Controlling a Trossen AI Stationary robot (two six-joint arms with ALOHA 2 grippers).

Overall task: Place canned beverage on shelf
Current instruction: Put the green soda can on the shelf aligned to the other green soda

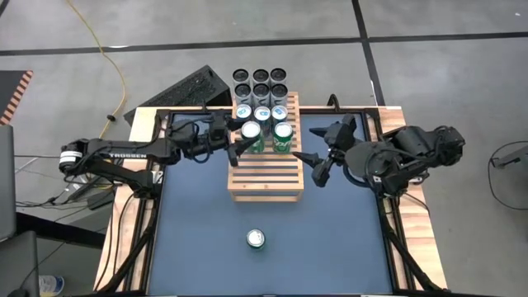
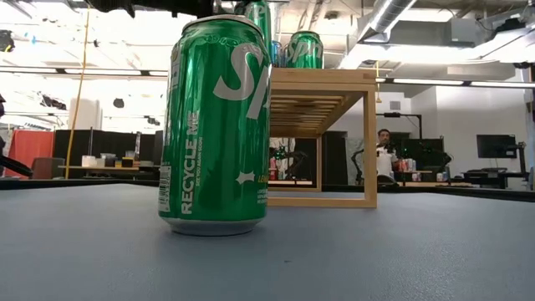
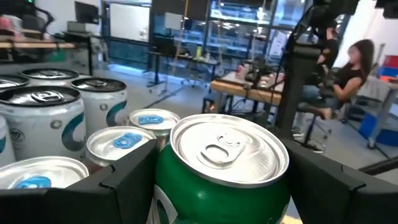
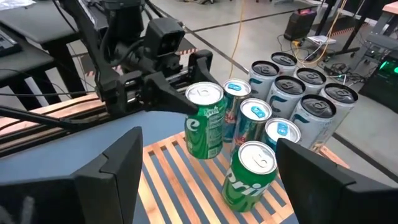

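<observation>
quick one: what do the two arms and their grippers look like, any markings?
Both arms are dark, near-black, jointed tubes. The left arm carries white TROSSEN lettering and a pale ring at its base. The left gripper and right gripper have two black, angular fingers each. Black cabling runs along both.
</observation>
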